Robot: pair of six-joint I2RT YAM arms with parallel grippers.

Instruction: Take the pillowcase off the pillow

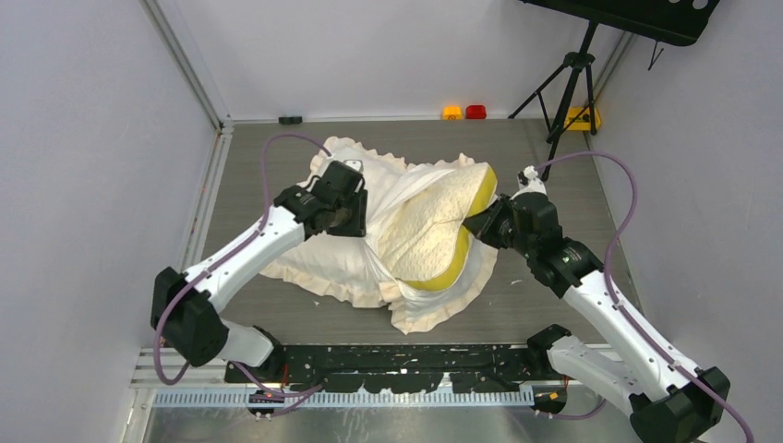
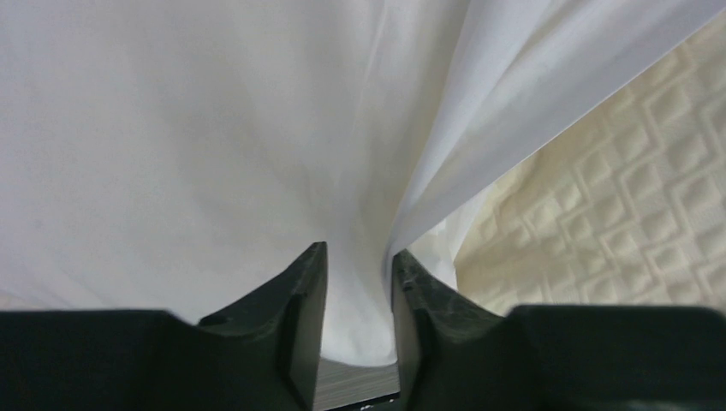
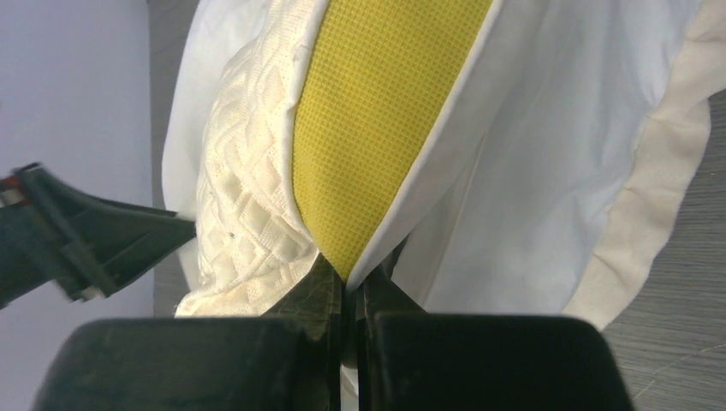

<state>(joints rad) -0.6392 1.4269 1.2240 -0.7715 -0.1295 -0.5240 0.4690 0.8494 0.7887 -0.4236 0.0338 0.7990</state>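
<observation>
The pale-yellow quilted pillow [image 1: 429, 226] with its bright yellow side band [image 1: 480, 194] sticks out to the right from the cream-white frilled pillowcase [image 1: 319, 263] on the grey table. My left gripper [image 1: 355, 220] is partly open by a bunched fold of the pillowcase [image 2: 257, 128] at its open end, and the pillow [image 2: 633, 223] lies just to the right. My right gripper [image 1: 487, 224] is shut on the middle of the pillow's side, where the yellow band [image 3: 385, 120] tapers between the fingers. White pillowcase fabric [image 3: 548, 171] and its frill [image 3: 659, 188] hang beside it.
A black tripod [image 1: 563, 101] stands at the back right by a yellow object [image 1: 582, 118]. Orange [image 1: 451, 112] and red [image 1: 475, 112] items and a small black piece [image 1: 290, 120] lie along the back edge. Grey walls close in left and right.
</observation>
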